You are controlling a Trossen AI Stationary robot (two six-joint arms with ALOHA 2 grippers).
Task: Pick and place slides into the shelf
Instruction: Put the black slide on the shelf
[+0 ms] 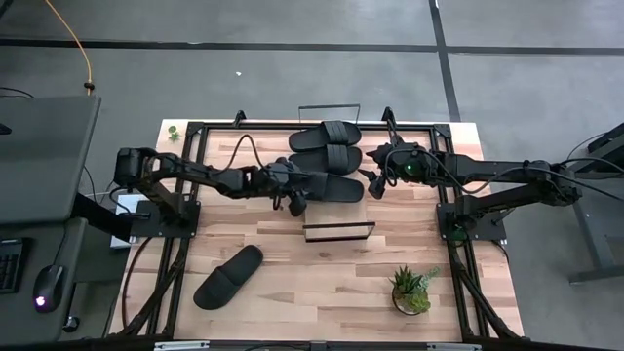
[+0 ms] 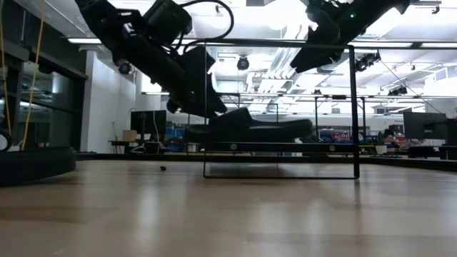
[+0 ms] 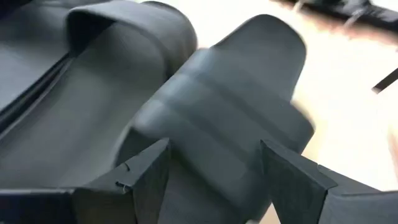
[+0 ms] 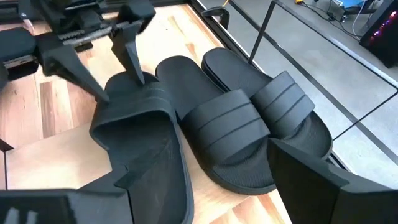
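Observation:
Three black slides lie side by side on the shelf (image 1: 338,231), soles down: a far one (image 1: 329,134), a middle one (image 1: 329,157) and a near one (image 1: 327,186). One more slide (image 1: 229,276) lies on the tabletop at the near left. My left gripper (image 1: 293,198) is at the near slide's left half, open, a finger on either side of its ribbed strap (image 3: 211,118). My right gripper (image 1: 374,182) hovers open over the right ends of the slides, with nothing between its fingers. My left gripper comes from the table's left, slanting down along the near slide, with its fingers (image 4: 134,62) on either side of the strap (image 4: 134,102). I cannot tell whether they touch it. The slide rests on the shelf.
The shelf's black wire rails stand at its far side (image 1: 330,107) and near side. A potted plant (image 1: 412,290) sits at the near right. Black frame bars (image 1: 185,195) run along the table's left and right sides. Bare wood lies between the plant and the loose slide.

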